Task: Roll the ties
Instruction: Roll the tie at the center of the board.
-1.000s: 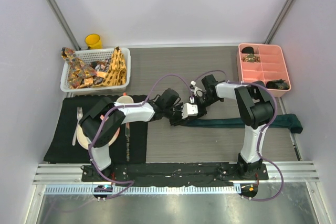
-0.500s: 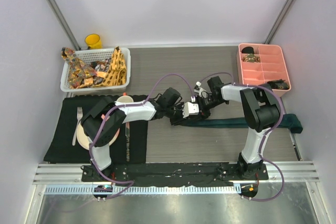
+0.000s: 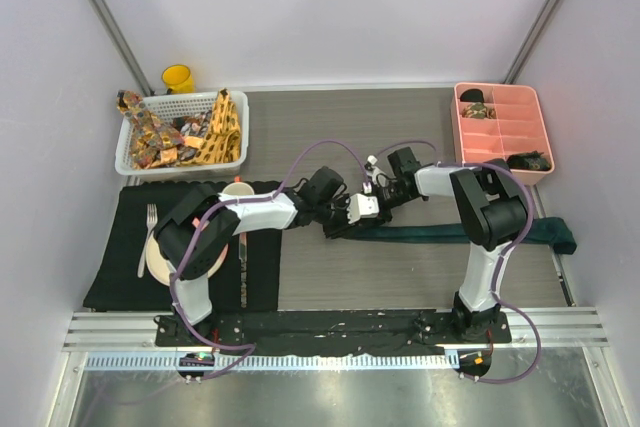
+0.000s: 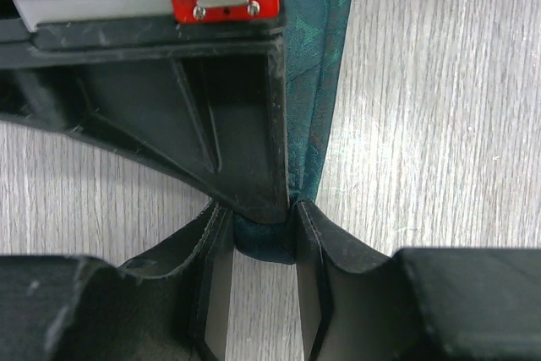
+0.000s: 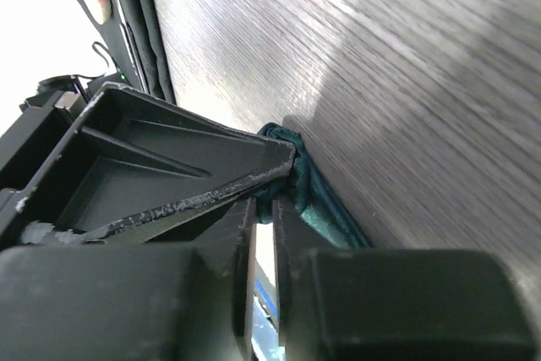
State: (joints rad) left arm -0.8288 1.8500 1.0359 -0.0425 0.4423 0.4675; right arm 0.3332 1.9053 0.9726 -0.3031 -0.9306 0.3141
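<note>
While the teal tie [image 3: 425, 235] trails rightward, the left hand [image 4: 258, 230] and right hand [image 5: 264, 209] both pinch its end.

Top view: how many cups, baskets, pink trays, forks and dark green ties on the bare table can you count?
Cups: 2, the yellow cup and the white cup
Baskets: 1, the white basket
Pink trays: 1, the pink tray
Forks: 1, the fork
Dark green ties on the bare table: 1, the teal tie
Total: 6
</note>
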